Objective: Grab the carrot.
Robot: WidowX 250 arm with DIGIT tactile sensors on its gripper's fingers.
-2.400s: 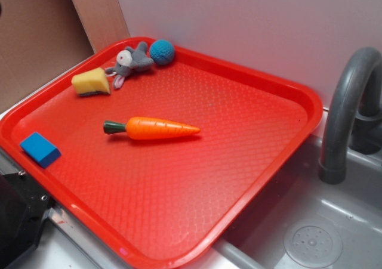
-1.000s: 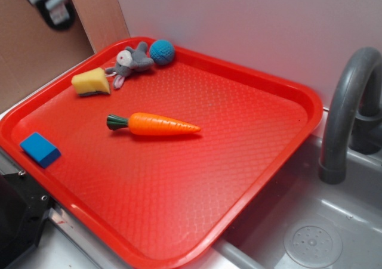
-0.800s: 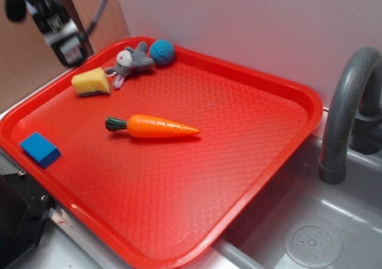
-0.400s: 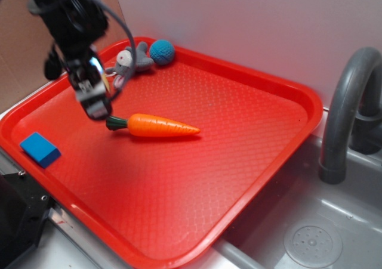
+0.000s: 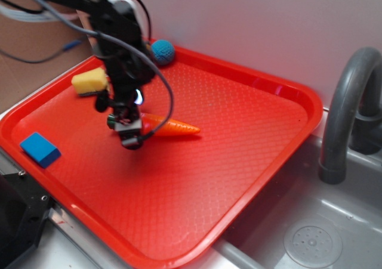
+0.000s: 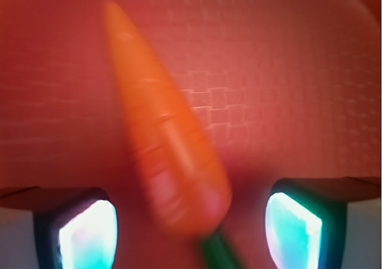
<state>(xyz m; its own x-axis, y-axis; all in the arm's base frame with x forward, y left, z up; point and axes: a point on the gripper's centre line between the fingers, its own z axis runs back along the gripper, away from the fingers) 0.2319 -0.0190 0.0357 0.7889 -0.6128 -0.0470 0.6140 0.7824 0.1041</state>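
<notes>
Both fingers astride carrot, wrist view only.

the surface under me is carrying a red tray with a textured floor, butting against the grey sink on its right. lying on the tray: the carrot near the middle, a blue block near the front left rim, a yellow sponge toward the back left, and a blue knitted ball in the far corner.
</notes>
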